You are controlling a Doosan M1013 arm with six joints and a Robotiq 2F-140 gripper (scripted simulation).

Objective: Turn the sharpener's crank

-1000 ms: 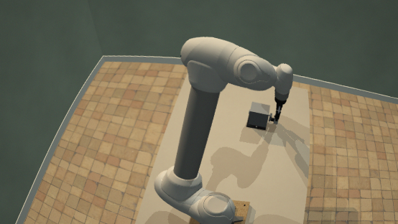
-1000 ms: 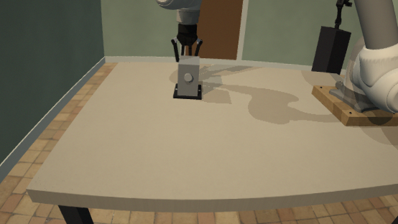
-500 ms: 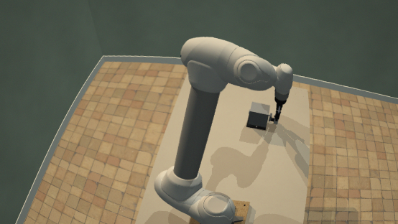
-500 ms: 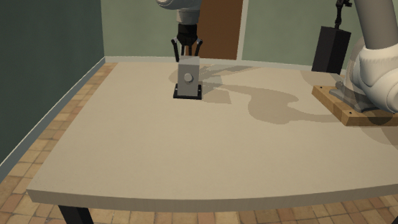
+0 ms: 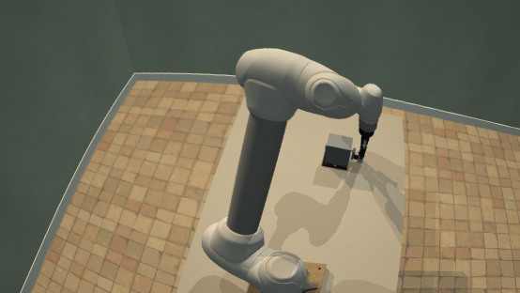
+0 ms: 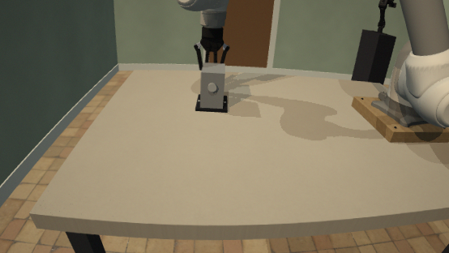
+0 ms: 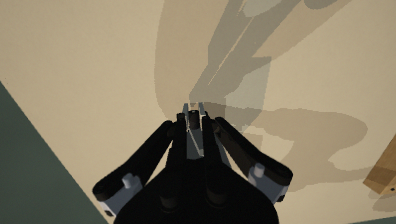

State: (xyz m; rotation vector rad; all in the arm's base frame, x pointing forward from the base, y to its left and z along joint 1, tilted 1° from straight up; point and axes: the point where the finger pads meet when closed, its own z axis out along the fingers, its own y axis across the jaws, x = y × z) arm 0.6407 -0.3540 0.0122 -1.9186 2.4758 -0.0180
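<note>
Grey sharpener [image 6: 213, 90] | pincer [image 7: 193, 118] clamps knob [image 7: 193, 136], seen by wrist only | exterior hides crank

- I see the table [image 6: 170, 170] as a matt, smooth beige board.
- The sharpener [image 6: 213, 87] looks like plain grey matt metal or plastic on a black base.
- My gripper [image 7: 193, 109] looks black and matt, with pale grey pads.
- The arm's shell [image 5: 257, 164] looks smooth, satin off-white.
- The base plate [image 6: 366, 109] looks like raw wood.
- The floor [image 5: 141, 188] looks like rough, uneven tan tiles.
</note>
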